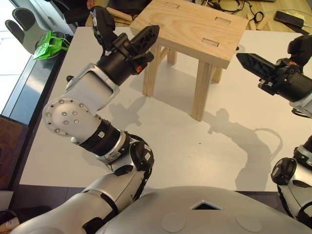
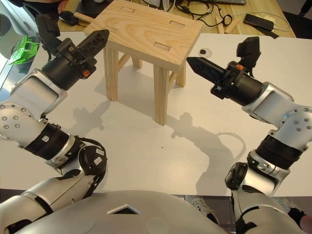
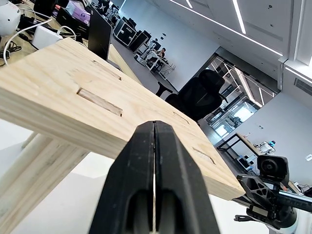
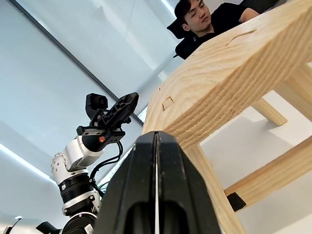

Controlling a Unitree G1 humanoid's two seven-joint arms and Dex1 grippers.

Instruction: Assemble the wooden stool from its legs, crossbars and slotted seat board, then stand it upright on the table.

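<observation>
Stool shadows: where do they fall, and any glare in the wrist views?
Right eye view: the stool casts soft shadows on the table toward the robot. Left wrist view: bright ceiling strips, seat not washed out. Right wrist view: pale backlight behind the stool.

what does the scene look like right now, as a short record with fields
stool: assembled, upright, legs on the table
table: white, bears the stool
seat board: on top, level, slots filled by the leg ends
left gripper: shut, empty, tip close to the seat board's left edge; contact cannot be told
right gripper: shut, empty, pointing at the seat board's right side, apart from it
task state: looks done
other: green item beyond the table's left side
</observation>
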